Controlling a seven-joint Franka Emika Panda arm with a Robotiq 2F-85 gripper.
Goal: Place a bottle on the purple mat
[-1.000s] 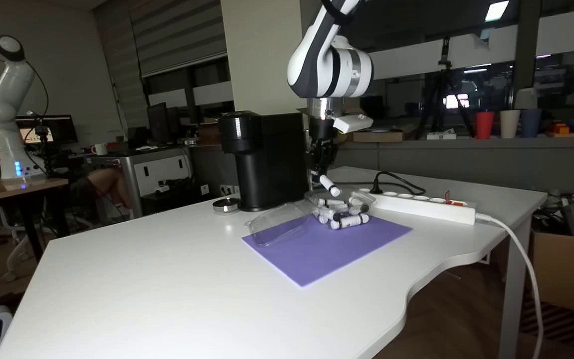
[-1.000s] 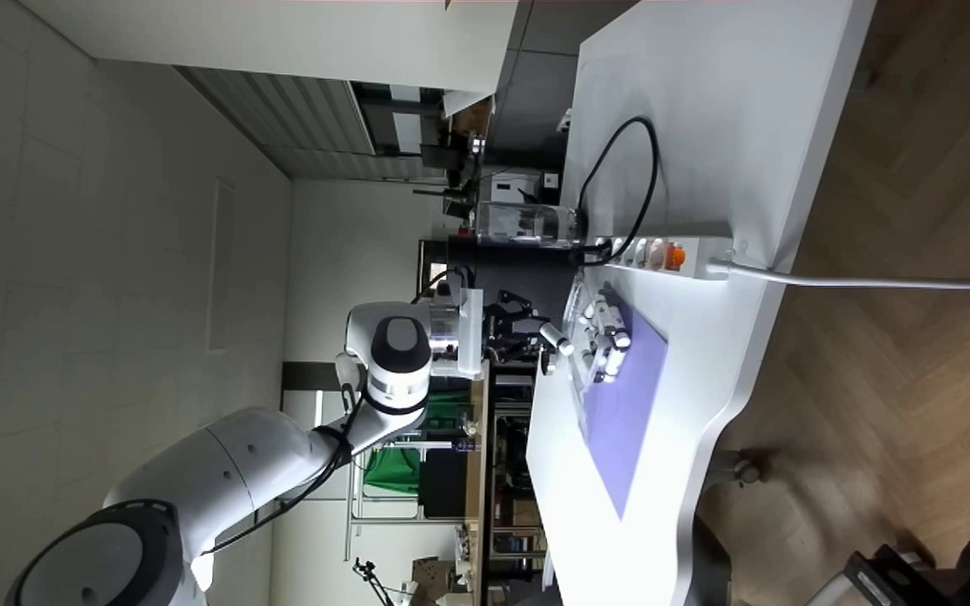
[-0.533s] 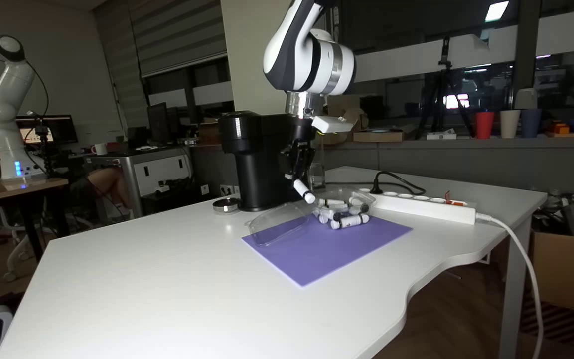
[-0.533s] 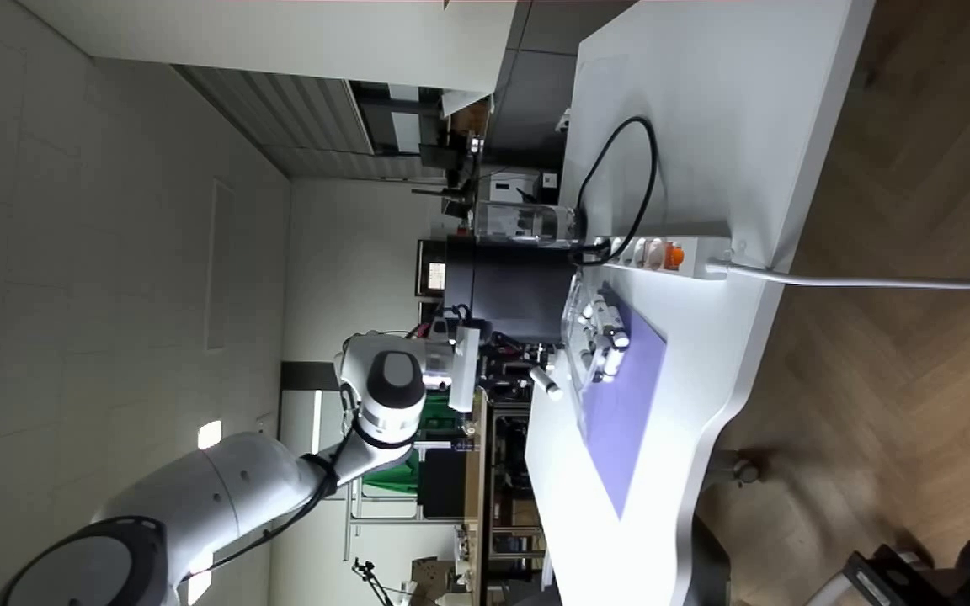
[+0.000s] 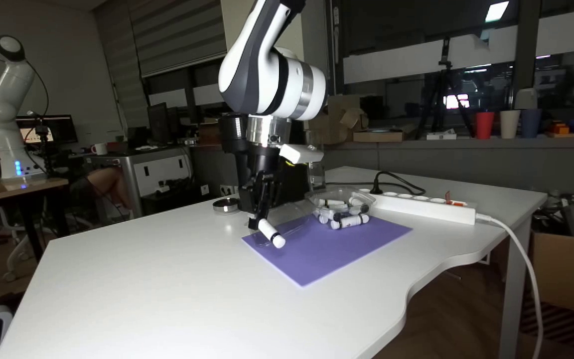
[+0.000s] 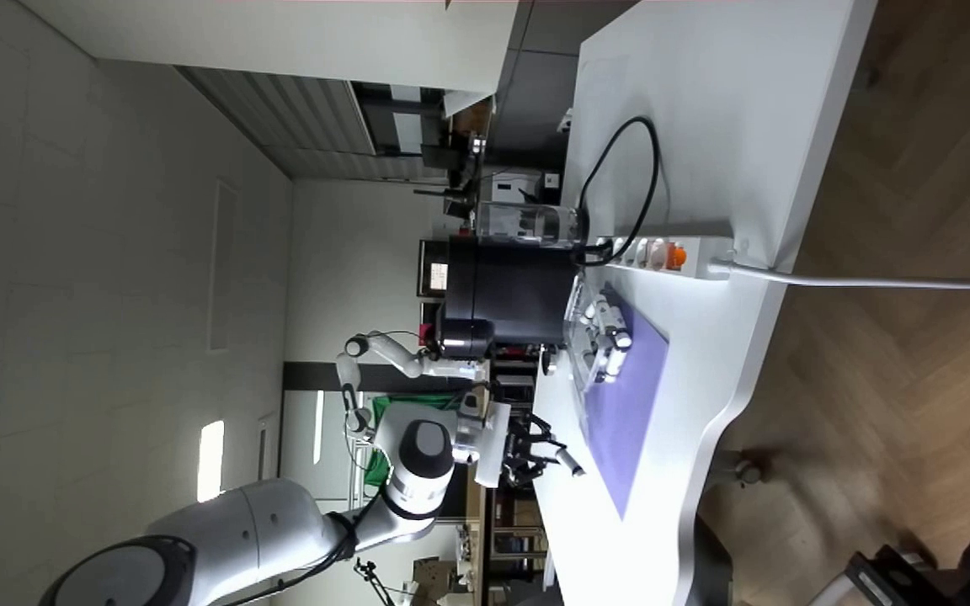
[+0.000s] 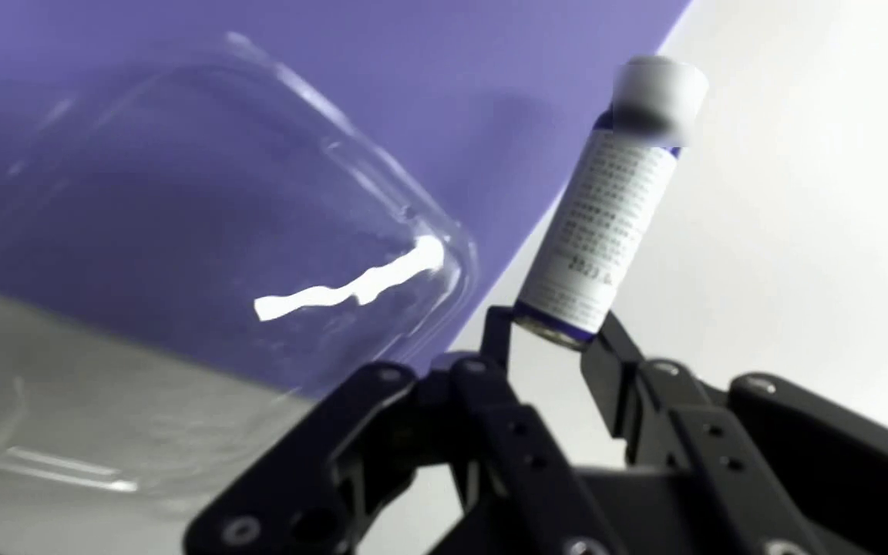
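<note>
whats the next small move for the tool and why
Probably shift the tool inward over a bare part of the purple mat before any lowering: in the wrist view the bottle it grips shows mostly against the white tabletop, its free end overlapping the mat's edge, and the clear plastic shell lies over part of the mat.

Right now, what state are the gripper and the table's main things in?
Small white-labelled bottle: capped, tilted, held.
Black robot gripper: shut on that bottle.
Rectangular purple mat: flat.
Clear plastic container: open, similar bottles inside.
White power strip: black plug inserted.
Black coffee machine: can't tell whether on.
</note>
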